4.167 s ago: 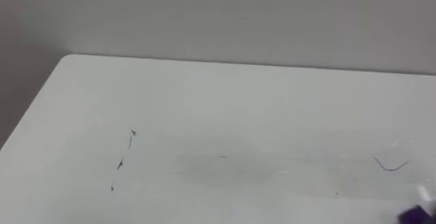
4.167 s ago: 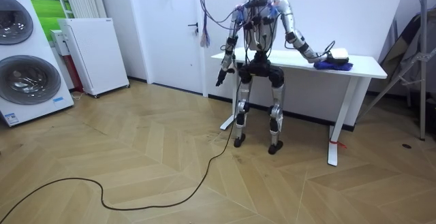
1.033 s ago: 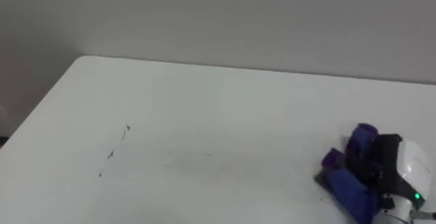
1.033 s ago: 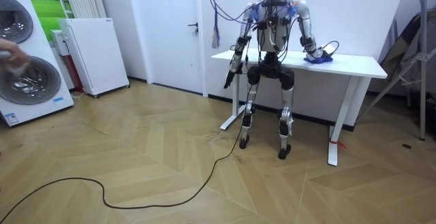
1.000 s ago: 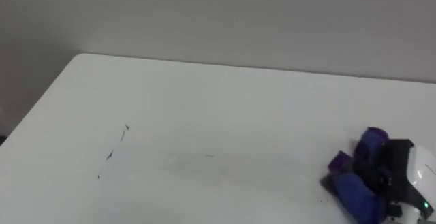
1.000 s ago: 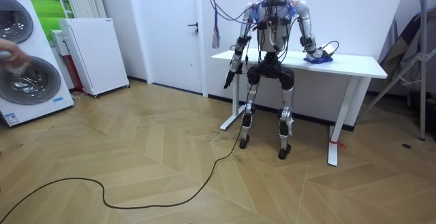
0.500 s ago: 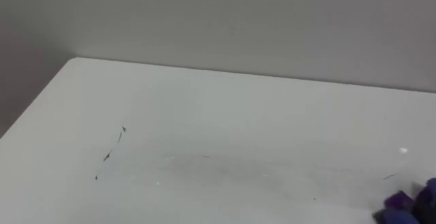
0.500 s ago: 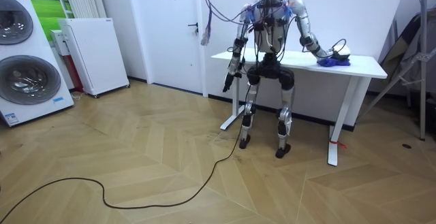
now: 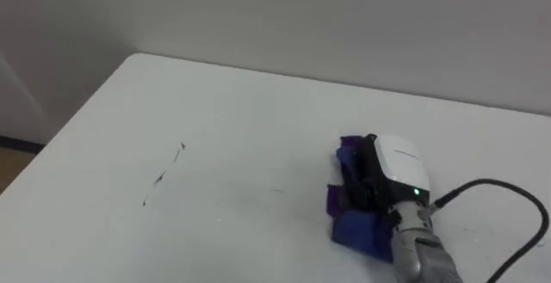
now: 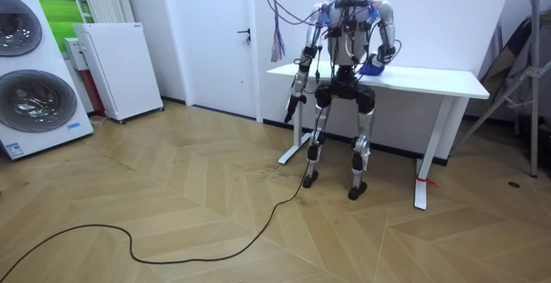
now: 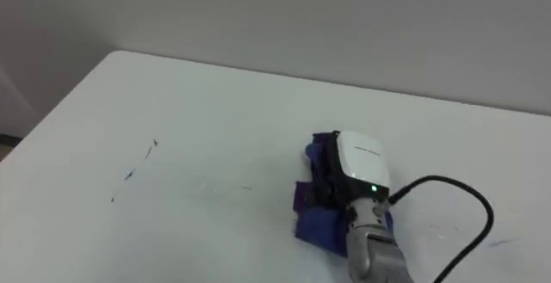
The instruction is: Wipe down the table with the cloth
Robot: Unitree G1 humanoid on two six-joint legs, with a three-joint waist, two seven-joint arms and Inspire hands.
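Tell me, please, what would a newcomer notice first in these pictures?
The right hand clutches a blue cloth on the white table, right of its middle. Thin dark marks streak the table's left part.

Home utility room: stacked washers, parquet floor, white table.

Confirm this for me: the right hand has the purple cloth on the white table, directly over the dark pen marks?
Not quite. The right hand has the purple cloth on the white table, but the dark pen marks lie uncovered, to the cloth's left, as the left eye view shows.
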